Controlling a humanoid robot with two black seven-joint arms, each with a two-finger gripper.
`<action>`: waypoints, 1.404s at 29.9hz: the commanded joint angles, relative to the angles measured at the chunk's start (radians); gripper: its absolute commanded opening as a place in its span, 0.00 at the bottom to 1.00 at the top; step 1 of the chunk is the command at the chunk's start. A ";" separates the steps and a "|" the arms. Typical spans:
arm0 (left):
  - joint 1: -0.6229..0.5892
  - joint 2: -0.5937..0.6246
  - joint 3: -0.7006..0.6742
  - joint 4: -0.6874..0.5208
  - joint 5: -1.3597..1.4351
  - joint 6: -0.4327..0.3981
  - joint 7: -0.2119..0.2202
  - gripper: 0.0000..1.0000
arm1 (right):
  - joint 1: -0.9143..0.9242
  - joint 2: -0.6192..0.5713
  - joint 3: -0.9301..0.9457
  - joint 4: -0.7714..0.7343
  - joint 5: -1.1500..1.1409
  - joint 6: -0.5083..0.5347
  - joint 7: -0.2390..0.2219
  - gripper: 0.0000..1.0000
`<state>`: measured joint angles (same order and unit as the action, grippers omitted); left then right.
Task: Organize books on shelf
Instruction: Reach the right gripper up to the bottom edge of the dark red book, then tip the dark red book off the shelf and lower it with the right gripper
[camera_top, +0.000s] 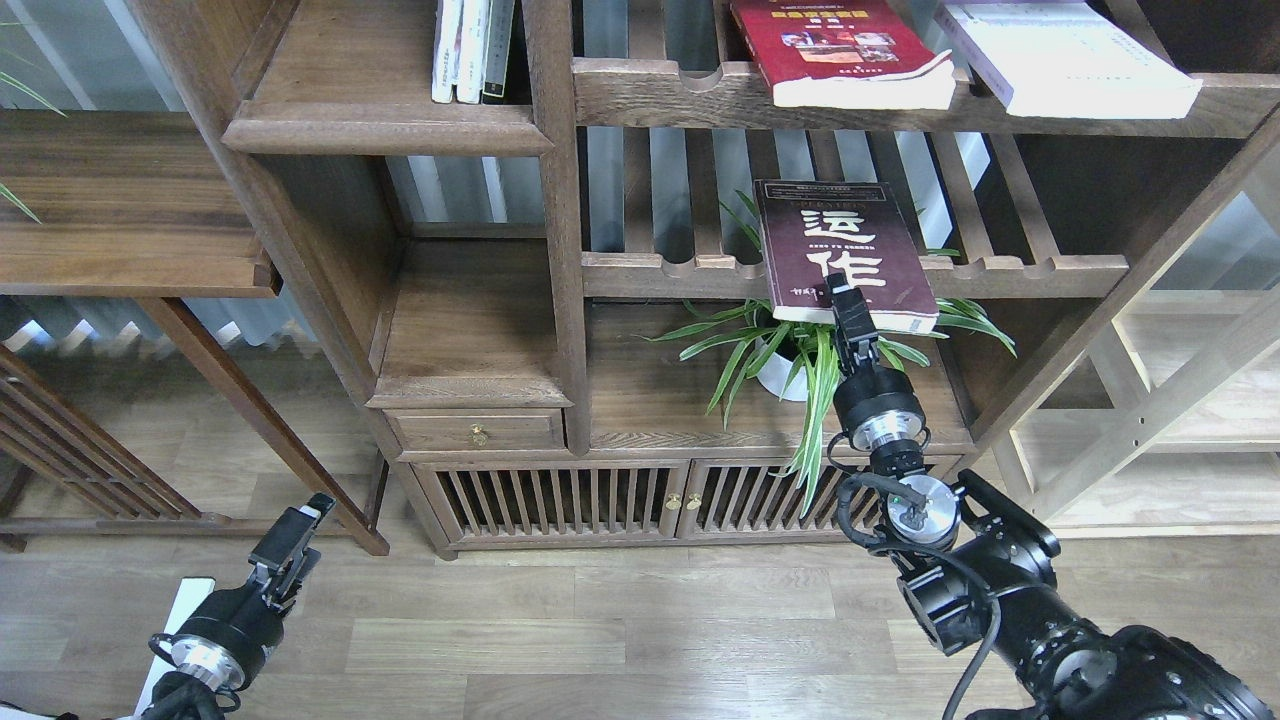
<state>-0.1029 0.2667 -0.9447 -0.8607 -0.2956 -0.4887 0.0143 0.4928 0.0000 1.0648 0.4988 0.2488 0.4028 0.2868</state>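
Note:
The dark maroon book (835, 235) with white Chinese characters lies flat on a slatted shelf, its front edge overhanging the rail. My right gripper (842, 298) is at that front edge, one finger over the cover; the jaws cannot be told apart. The bright red book (840, 50) and the thick white-lavender book (1070, 55) lie flat on the slatted shelf above. The solid dark-brown shelf (385, 128) with a rounded front edge is at upper left. My left gripper (290, 528) hangs low over the floor at lower left, empty, seen small and dark.
Thin pale-spined books (470, 50) stand on the solid shelf. A potted spider plant (790, 365) sits under the maroon book, beside my right arm. A second solid board (470, 385) with a drawer lies below. A pale wood rack (1180, 400) stands at right.

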 joint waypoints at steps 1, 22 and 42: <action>0.005 0.000 0.000 0.000 -0.007 0.000 0.001 1.00 | 0.024 0.000 0.001 -0.028 0.000 -0.009 0.000 1.00; 0.040 0.022 -0.002 0.005 -0.020 0.000 0.000 1.00 | 0.043 0.000 0.003 -0.045 0.001 -0.009 0.009 0.32; 0.040 0.028 0.000 0.005 -0.025 0.000 0.001 1.00 | -0.037 0.000 -0.045 -0.006 -0.011 0.086 0.000 0.04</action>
<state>-0.0625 0.2945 -0.9451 -0.8557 -0.3205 -0.4887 0.0154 0.4779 0.0000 1.0214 0.4722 0.2380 0.4899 0.2878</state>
